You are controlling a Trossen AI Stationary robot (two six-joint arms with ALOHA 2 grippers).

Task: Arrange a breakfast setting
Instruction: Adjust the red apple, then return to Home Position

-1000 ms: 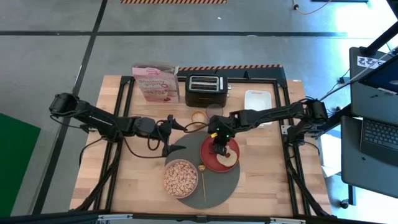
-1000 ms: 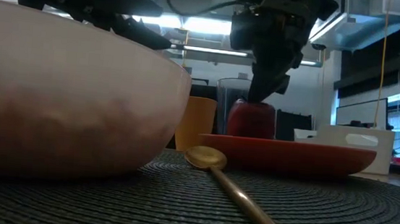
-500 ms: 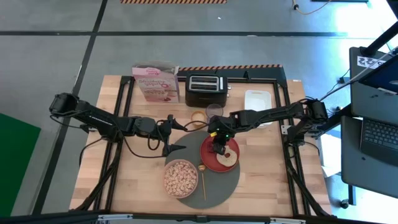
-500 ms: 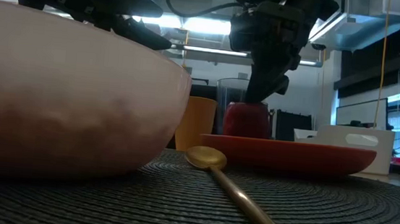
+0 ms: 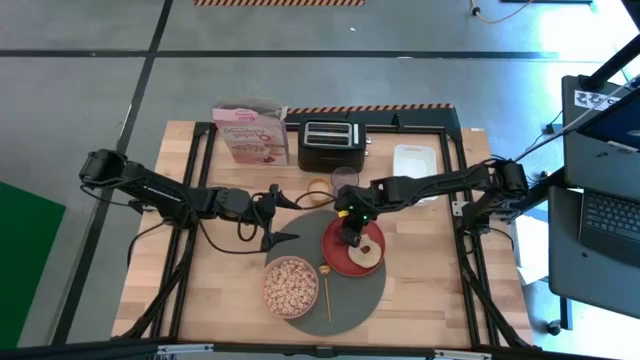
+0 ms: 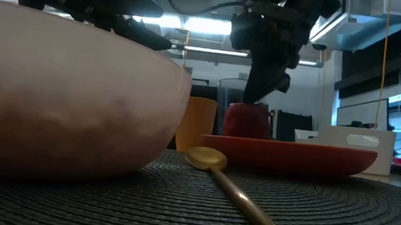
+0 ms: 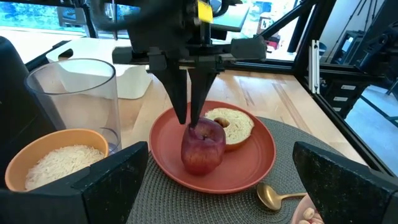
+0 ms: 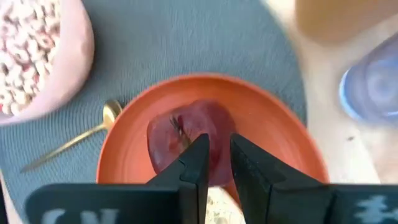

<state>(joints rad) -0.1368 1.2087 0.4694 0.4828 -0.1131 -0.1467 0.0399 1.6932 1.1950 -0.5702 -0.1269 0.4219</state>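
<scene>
Right end effector (image 7: pixel 189 115) poised directly over small dark-red fruit (image 7: pixel 203 147), fingers narrowly parted, barely touching top; fruit resting on red plate (image 7: pixel 249 171) beside bagel half (image 7: pixel 231 124). Left end effector (image 5: pixel 283 216) waiting wide beside mat (image 5: pixel 355 310).

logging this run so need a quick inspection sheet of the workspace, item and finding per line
surface: wooden table, round grey mat near the front
job's things: red plate on the mat holds an apple and a bagel half; bowl of cereal and gold spoon beside it
clutter: cereal box, toaster, white tray, glass, orange cup
grippers: right gripper at the apple's top, nearly shut; left gripper open, behind the mat
cables: wires along both arms
surroundings: laptop at right
</scene>
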